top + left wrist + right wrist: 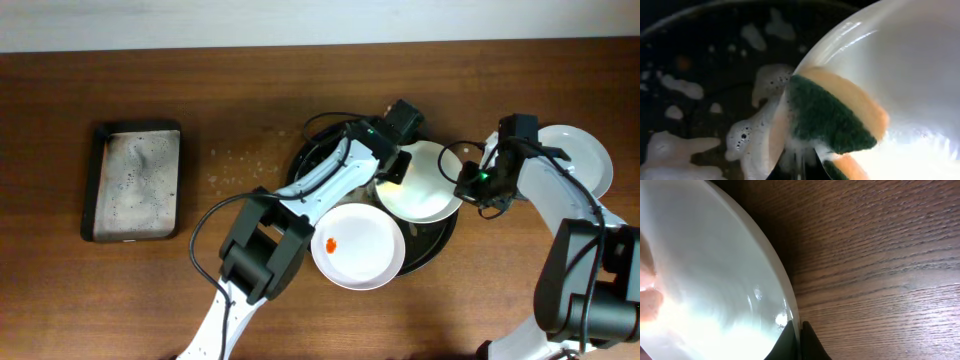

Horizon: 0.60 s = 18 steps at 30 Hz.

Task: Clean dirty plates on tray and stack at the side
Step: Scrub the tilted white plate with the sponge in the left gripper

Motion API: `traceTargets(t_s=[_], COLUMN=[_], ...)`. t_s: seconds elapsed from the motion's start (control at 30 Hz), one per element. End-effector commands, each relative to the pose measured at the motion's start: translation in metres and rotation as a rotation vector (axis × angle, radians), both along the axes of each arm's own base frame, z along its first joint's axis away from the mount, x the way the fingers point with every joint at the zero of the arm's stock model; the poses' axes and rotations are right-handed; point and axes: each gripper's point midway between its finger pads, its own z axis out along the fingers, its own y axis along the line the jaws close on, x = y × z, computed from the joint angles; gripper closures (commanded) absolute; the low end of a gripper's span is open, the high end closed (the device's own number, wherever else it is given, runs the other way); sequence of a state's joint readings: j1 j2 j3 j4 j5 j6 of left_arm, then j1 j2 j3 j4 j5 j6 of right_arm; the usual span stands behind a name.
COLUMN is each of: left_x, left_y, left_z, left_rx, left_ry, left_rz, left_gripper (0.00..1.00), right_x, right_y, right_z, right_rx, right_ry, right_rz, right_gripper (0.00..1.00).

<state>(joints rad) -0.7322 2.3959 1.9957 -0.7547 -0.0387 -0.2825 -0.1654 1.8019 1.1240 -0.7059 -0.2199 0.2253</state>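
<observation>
The round black tray [436, 243] holds a white plate [358, 245] with an orange smear at its front. A second white plate [425, 185] is tilted over the tray. My right gripper [468, 180] is shut on its right rim [792, 315]. My left gripper [393, 172] is shut on a green and yellow sponge [832, 117] pressed on that plate's left edge [900, 60]. Suds lie on the tray floor [685, 87]. A third white plate [580, 155] lies on the table at the far right.
A smaller rectangular black tray [133, 181] stands at the left of the wooden table [120, 290]. Cables run over the round tray's back. Bare wood [880, 255] lies to the right of the held plate.
</observation>
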Motion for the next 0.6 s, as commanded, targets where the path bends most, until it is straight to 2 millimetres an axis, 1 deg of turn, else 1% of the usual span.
traceTargets(t_s=[0.0,0.07,0.1,0.2,0.27,0.3,0.37,0.47,0.5,0.57], left_x=[0.027,0.026,0.027,0.035,0.035,0.035,0.037,0.035,0.034,0.032], left_y=[0.051,0.051,0.052,0.049,0.052,0.057,0.07,0.087,0.092,0.091], left_z=[-0.023,-0.015,-0.006,0.038,0.059,0.063,0.065,0.062,0.06,0.06], left_rx=[0.199,0.195,0.181,0.12,0.066,0.057,0.05,0.033,0.018,-0.032], left_ry=[-0.083,-0.076,-0.073,-0.096,-0.079,-0.066,-0.035,0.039,0.072,0.12], left_rz=[0.134,0.153,0.185,0.206,0.206,0.212,0.228,0.246,0.232,0.161], left_gripper=[1.0,1.0,1.0,1.0,1.0,1.0,1.0,1.0,1.0,1.0], right_x=[-0.006,-0.008,-0.008,-0.007,-0.005,-0.003,0.001,0.006,0.008,0.008], right_y=[-0.009,-0.012,-0.013,-0.013,-0.013,-0.013,-0.013,-0.011,-0.012,-0.01], right_z=[-0.009,-0.01,-0.01,-0.008,-0.002,0.004,0.017,0.046,0.064,0.096], right_rx=[-0.055,-0.073,-0.074,-0.075,-0.079,-0.081,-0.089,-0.115,-0.155,-0.272], right_ry=[0.044,0.053,0.055,0.048,0.027,0.012,-0.031,-0.125,-0.172,-0.251], right_rz=[-0.006,-0.009,-0.009,-0.009,-0.006,-0.006,-0.002,0.044,0.048,0.063], right_gripper=[0.96,0.96,0.96,0.96,0.96,0.96,0.96,0.96,0.96,0.96])
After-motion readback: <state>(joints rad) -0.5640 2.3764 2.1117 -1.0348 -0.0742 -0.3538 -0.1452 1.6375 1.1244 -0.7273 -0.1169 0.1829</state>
